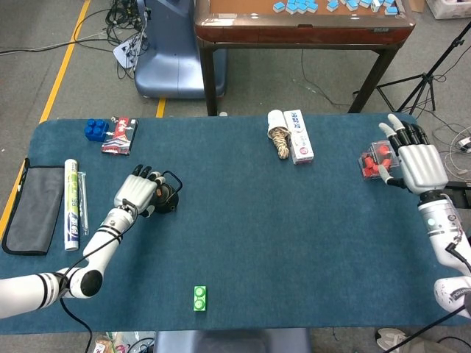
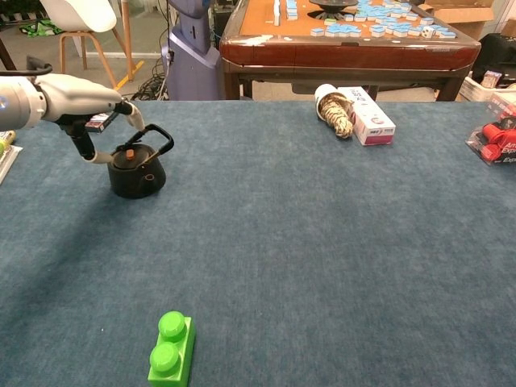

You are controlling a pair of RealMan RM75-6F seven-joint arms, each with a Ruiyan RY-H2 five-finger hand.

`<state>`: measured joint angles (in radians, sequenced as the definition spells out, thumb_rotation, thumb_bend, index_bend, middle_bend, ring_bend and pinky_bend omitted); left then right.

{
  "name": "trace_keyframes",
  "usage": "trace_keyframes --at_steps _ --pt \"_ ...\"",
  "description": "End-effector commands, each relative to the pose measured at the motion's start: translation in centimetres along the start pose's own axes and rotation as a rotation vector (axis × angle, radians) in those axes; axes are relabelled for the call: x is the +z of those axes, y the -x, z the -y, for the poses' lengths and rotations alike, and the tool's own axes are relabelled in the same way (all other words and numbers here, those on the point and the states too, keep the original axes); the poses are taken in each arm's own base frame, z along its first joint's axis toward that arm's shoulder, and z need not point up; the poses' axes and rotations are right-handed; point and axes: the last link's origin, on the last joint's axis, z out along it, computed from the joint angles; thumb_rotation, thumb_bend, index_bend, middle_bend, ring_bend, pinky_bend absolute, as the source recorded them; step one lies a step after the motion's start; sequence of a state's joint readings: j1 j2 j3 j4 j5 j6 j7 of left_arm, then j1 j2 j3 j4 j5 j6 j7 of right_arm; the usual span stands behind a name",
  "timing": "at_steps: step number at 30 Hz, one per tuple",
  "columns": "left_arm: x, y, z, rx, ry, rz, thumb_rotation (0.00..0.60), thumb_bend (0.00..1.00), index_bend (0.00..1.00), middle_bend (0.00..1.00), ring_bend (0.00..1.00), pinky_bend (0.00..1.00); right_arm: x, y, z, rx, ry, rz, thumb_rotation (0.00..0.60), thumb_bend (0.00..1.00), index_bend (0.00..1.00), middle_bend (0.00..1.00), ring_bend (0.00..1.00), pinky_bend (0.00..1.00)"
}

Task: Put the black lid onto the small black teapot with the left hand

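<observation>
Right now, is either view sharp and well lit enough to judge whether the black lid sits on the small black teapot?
Chest view: sharp, evenly lit, no glare; the black lid with its orange knob appears to sit on the small black teapot. Head view: soft, the left hand partly covers the dark teapot, too small to judge.

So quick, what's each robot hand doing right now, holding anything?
Left robot hand: open, fingers spread just above the lid sitting on the teapot, holding nothing.
Right robot hand: open, empty.
</observation>
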<state>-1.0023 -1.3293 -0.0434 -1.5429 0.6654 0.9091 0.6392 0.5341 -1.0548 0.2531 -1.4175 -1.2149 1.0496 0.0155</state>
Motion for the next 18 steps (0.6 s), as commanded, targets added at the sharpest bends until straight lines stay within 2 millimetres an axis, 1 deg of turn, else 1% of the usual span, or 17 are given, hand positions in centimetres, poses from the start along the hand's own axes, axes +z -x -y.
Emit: trace_keyframes --at_steps 1,4,10,13,18 --pt "-2.8 -0.4 0.7 0.001 -0.031 -0.031 0.6 0.31 0.18 0.14 0.0 0.0 -0.1 -0.1 0.3 0.007 -0.011 0.002 0.6 0.39 0.0 0.0 0.0 0.0" --pt "-4.5 -0.8 0.9 -0.002 -0.055 -0.054 0.6 0.31 0.18 0.14 0.0 0.0 -0.4 -0.1 0.6 0.014 -0.026 0.004 0.6 0.39 0.0 0.0 0.0 0.0" --pt "-8.8 -1.1 1.8 -0.029 -0.103 -0.11 0.6 0.31 0.18 0.12 0.0 0.0 -2.6 0.3 0.6 0.03 -0.044 0.01 0.6 0.39 0.0 0.0 0.0 0.0" --pt "-11.4 -0.6 2.6 -0.063 -0.129 -0.146 0.6 0.31 0.18 0.12 0.0 0.0 -4.5 0.4 0.5 0.038 -0.049 0.003 0.6 0.39 0.0 0.0 0.0 0.0" --pt "-15.3 1.1 3.9 -0.126 -0.151 -0.199 0.6 0.31 0.18 0.12 0.0 0.0 -8.0 0.6 0.5 0.051 -0.053 -0.009 0.6 0.39 0.0 0.0 0.0 0.0"
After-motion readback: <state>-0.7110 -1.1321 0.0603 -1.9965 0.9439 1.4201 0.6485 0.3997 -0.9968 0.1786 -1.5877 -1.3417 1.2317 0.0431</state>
